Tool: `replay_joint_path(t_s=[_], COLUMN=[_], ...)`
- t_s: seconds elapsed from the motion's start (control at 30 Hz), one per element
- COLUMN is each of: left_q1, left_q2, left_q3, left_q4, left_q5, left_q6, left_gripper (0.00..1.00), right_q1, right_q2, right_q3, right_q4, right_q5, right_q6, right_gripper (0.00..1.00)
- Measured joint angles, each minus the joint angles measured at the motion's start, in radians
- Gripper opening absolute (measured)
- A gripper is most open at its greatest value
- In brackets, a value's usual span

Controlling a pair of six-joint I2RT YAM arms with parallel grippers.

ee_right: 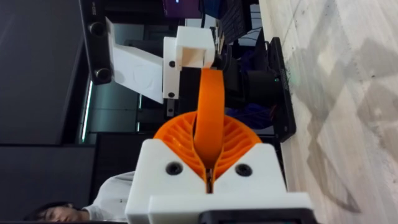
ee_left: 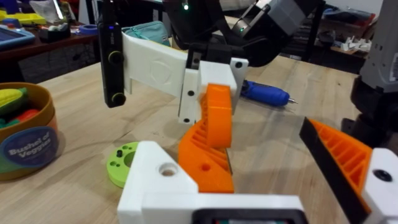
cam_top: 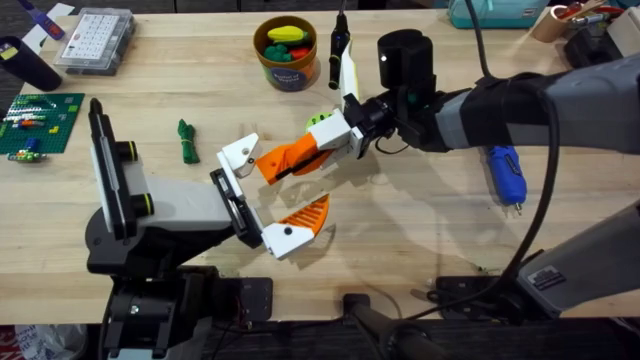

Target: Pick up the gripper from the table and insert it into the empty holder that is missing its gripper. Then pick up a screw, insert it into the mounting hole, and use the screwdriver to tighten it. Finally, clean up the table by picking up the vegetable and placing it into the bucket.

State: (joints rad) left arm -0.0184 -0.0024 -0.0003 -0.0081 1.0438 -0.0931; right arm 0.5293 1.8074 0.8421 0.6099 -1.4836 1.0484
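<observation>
My right gripper [cam_top: 318,148] [ee_right: 209,127] is shut on the deep orange gripper [cam_top: 278,163] [ee_right: 210,87] [ee_left: 202,162]. Its far end meets the white holder [cam_top: 240,155] [ee_left: 158,183] [ee_right: 193,50] on the left arm's black rail. How deep it sits I cannot tell. My left gripper [cam_top: 285,190] [ee_left: 267,168] is open, its one orange finger [cam_top: 305,212] [ee_left: 345,158] well apart. The blue screwdriver [cam_top: 505,172] [ee_left: 264,93] lies at the right. The dark green vegetable [cam_top: 186,140] lies at the left. At the back stands the bucket [cam_top: 286,72] [ee_left: 28,146], holding toy vegetables. A screw is out of view.
A lime green disc [cam_top: 318,120] [ee_left: 121,163] lies just behind the held gripper. A clear parts box [cam_top: 95,38] and a green board [cam_top: 38,125] sit at the far left. The right arm [cam_top: 520,105] spans the table's right half.
</observation>
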Motion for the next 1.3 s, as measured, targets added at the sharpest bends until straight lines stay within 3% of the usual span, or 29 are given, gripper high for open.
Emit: replay_joint_path(t_s=[0.33, 1.3], left_q1=[0.002, 0.002], left_q2=[0.002, 0.002], left_q3=[0.005, 0.005], left_q4=[-0.057, -0.074], left_q5=[-0.012, -0.016], left_q6=[-0.002, 0.003], left_gripper=[0.988, 0.988], right_q1=[0.000, 0.000], right_q2=[0.001, -0.017], right_q3=[-0.002, -0.003], right_q4=[-0.021, 0.081], right_q5=[-0.001, 0.008], right_q6=[0.005, 0.028], right_gripper=[0.013, 0.013])
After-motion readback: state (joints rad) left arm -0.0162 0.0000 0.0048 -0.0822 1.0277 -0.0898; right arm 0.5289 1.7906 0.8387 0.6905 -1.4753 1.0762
